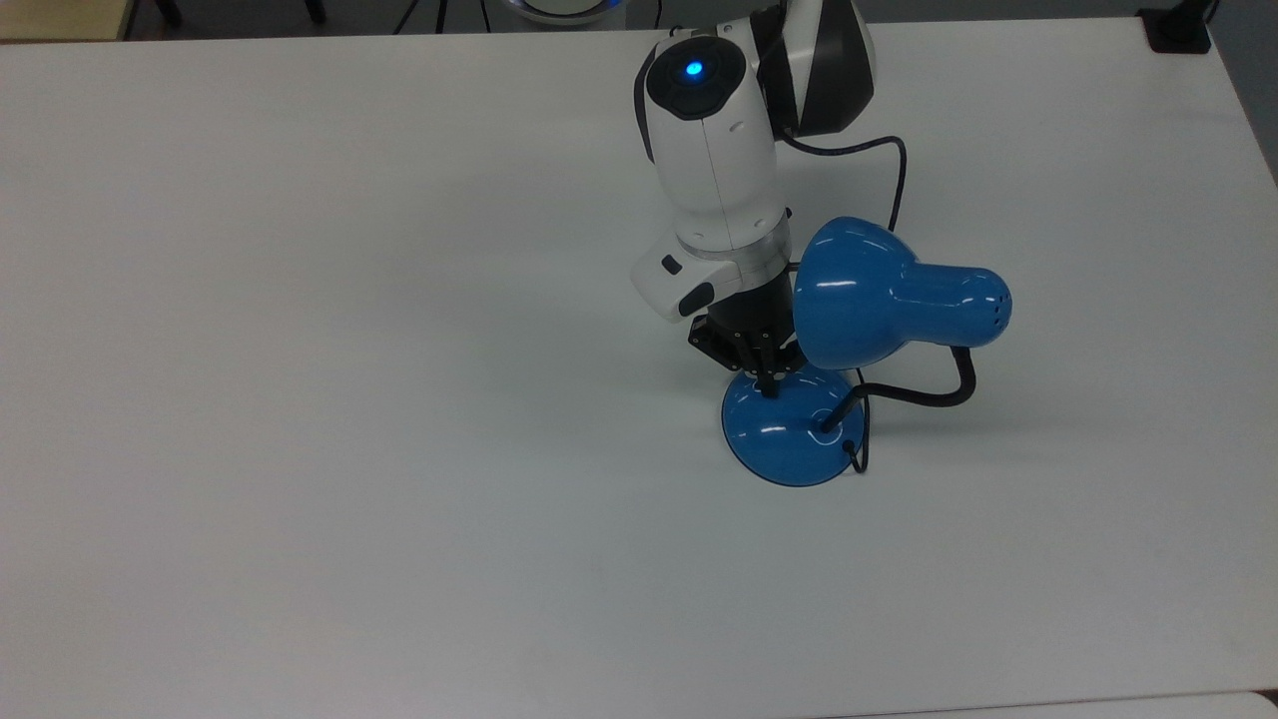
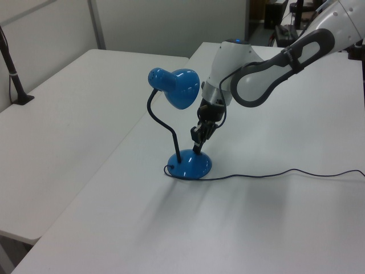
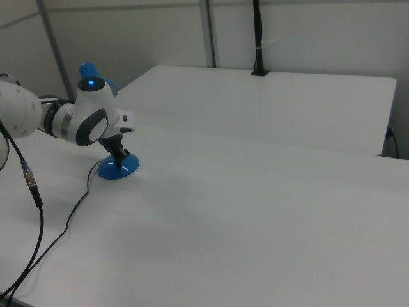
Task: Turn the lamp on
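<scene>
Blue desk lamp stands on the white counter, right of centre in the top view. Round domed base flat on the counter. Black gooseneck rises from the base, bends out toward the top view's right, then carries the bell-shaped shade, which hangs above and partly over the base, mouth toward the top view's left. Shade looks unlit in the left view.

White arm leans in from the far edge of the counter, blue light on its upper housing. Pincer points steeply down, its tip on the upper edge of the base as the top view shows it, just beside the shade's rim. In the left view the pincer touches the base on the side facing the arm. Fingers appear drawn together into one narrow black tip, clenched, with nothing between them.

Black cord runs from the base across the counter toward the left view's right. In the right view, lamp base sits at far left, with the arm in front of the shade.
</scene>
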Robot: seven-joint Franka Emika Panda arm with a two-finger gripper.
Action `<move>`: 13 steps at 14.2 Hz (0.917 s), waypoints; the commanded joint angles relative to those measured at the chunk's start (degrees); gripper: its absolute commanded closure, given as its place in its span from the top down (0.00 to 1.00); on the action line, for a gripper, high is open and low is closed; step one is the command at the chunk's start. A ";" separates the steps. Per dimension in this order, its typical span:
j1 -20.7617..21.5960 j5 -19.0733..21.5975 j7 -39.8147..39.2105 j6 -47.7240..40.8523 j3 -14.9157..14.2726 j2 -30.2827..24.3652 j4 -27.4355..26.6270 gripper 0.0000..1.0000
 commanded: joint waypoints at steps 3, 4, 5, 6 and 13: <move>1.10 1.20 0.90 2.32 -0.61 1.01 0.34 0.00; 1.10 1.11 0.90 2.41 -0.61 1.36 0.34 0.00; 1.18 1.11 0.90 2.41 -0.52 1.45 0.34 0.00; 1.19 1.11 0.90 2.50 -0.35 1.54 0.34 0.00; 1.36 0.68 0.11 1.56 -0.08 -0.64 -0.27 0.00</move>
